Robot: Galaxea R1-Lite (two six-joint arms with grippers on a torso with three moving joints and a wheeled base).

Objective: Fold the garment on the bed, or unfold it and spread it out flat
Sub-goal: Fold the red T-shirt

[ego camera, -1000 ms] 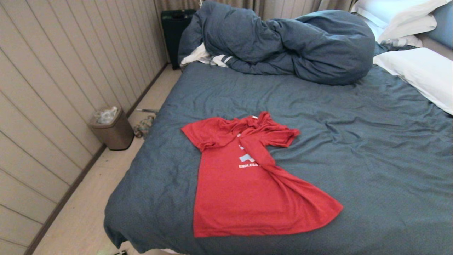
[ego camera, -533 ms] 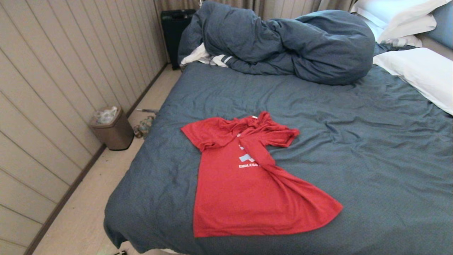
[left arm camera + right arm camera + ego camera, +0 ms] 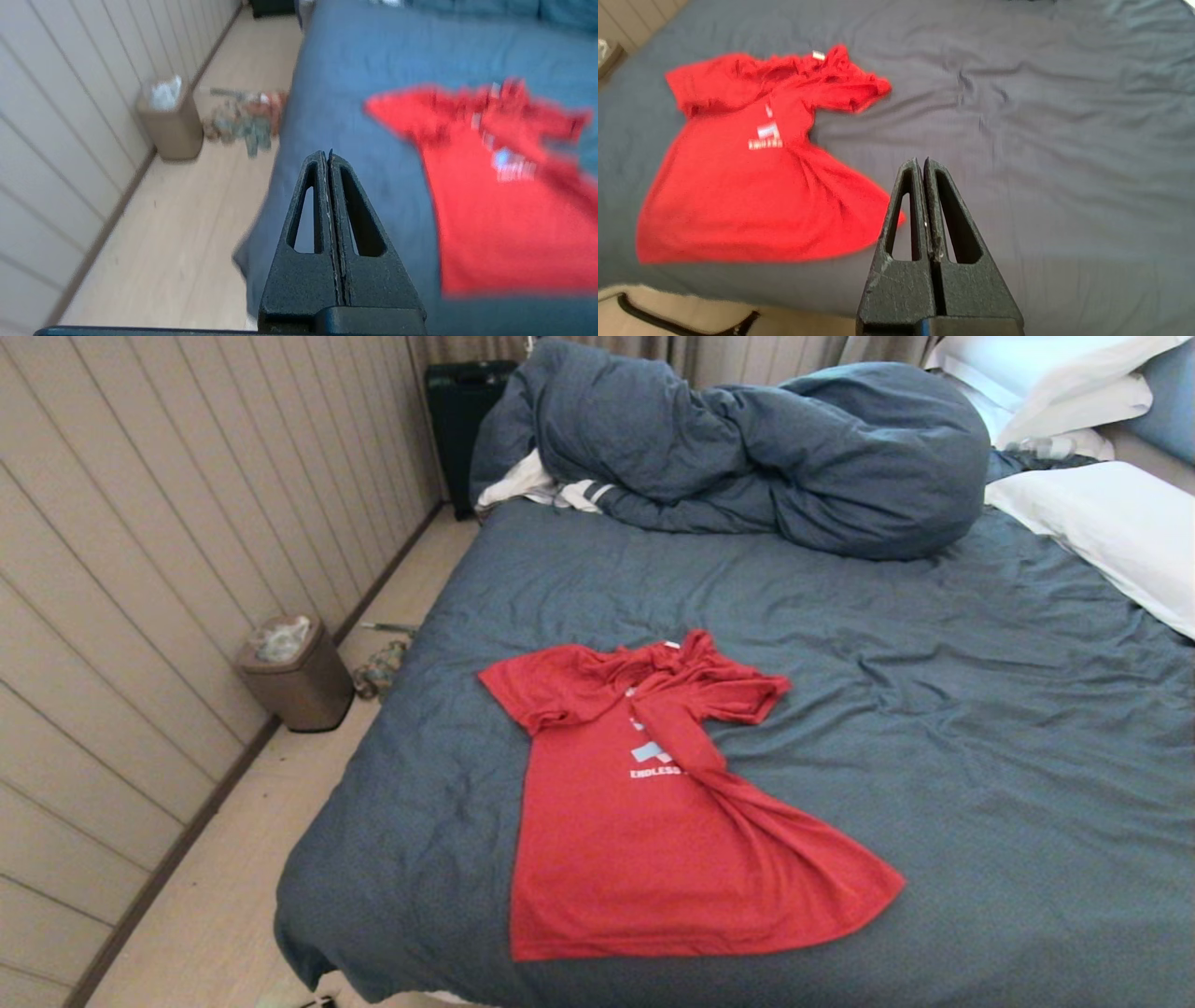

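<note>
Red garment [image 3: 644,821]: rumpled on bed [image 3: 934,728], near its foot edge.
Left gripper [image 3: 329,156]: jaws closed, empty, short of garment.
Right gripper [image 3: 922,163]: jaws closed, empty, short of garment.

Pale panelled wall [image 3: 140,569] beside light wood floor [image 3: 215,915], with a brown bin [image 3: 297,677] against it.

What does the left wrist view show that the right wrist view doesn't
Only the left wrist view shows the shut left gripper, a long stretch of the wooden floor and panelled wall, and the whole brown bin beside it. Only the right wrist view shows the shut right gripper and a wide wrinkled stretch of bed beyond the shirt. Both show the red T-shirt lying on the dark sheet.
</note>
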